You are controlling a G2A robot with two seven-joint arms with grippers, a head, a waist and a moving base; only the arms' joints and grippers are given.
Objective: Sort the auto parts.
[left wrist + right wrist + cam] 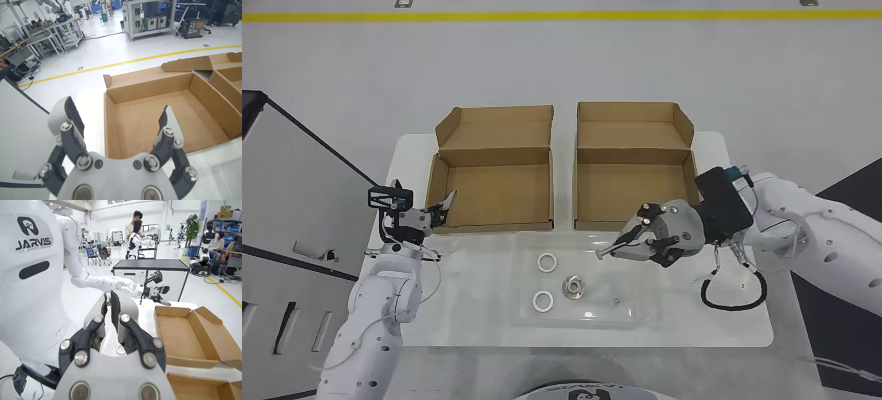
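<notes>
The right hand point(616, 248) is clenched on a small metal pin point(108, 298), which sticks up between its fingertips. It hangs over the worktop point(692, 325), just in front of the near left corner of the right cardboard box point(632, 190). On the worktop close by lie a metal gear-like part point(573, 289), a white ring point(547, 262) nearer the boxes, and a second white ring point(542, 300) nearer the robot. The left hand point(435, 210) is released, its fingers spread wide, at the near left corner of the left cardboard box point(492, 190). The two boxes stand side by side, lids folded back.
</notes>
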